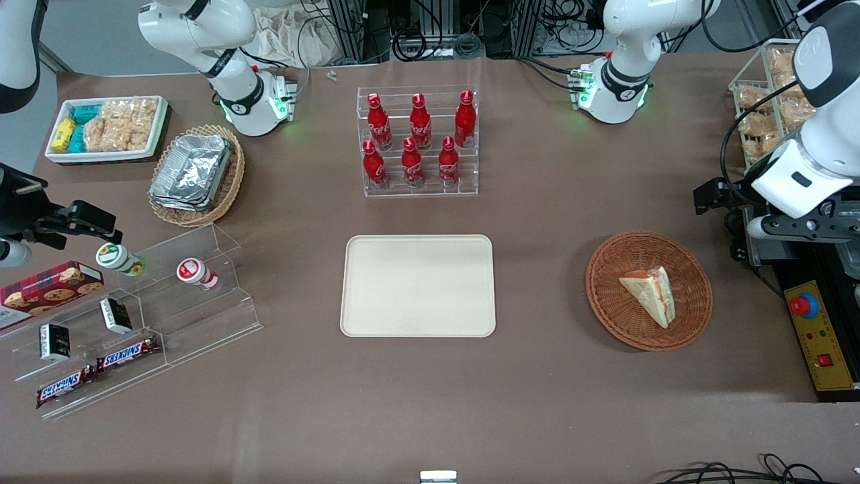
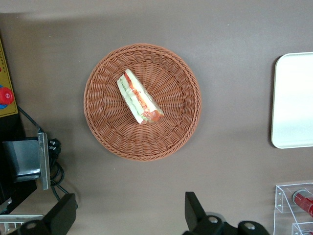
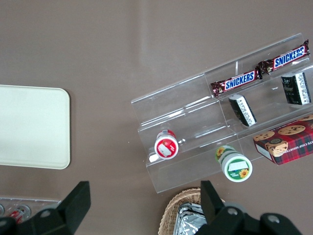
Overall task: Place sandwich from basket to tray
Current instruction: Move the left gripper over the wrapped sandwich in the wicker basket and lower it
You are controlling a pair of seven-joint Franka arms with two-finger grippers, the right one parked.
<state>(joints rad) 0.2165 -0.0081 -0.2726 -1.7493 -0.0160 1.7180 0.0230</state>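
The sandwich (image 1: 650, 292), a pale wedge with a red-orange filling stripe (image 2: 139, 96), lies in the round reddish-brown wicker basket (image 1: 608, 269) (image 2: 102, 127). The cream-beige tray (image 1: 418, 285) (image 2: 293, 98) lies flat beside the basket, toward the parked arm's end, with nothing on it. My left gripper (image 1: 725, 222) (image 2: 129, 213) hangs open and high above the table. It is off the basket's rim, toward the working arm's end and a little farther from the front camera than the sandwich. Nothing is between its fingers (image 2: 195, 210).
A clear rack of red bottles (image 1: 420, 141) stands farther from the front camera than the tray. A black-and-yellow control box with a red button (image 1: 813, 336) sits near the basket at the working arm's end. A rack of bagged snacks (image 1: 766, 107) stands there too.
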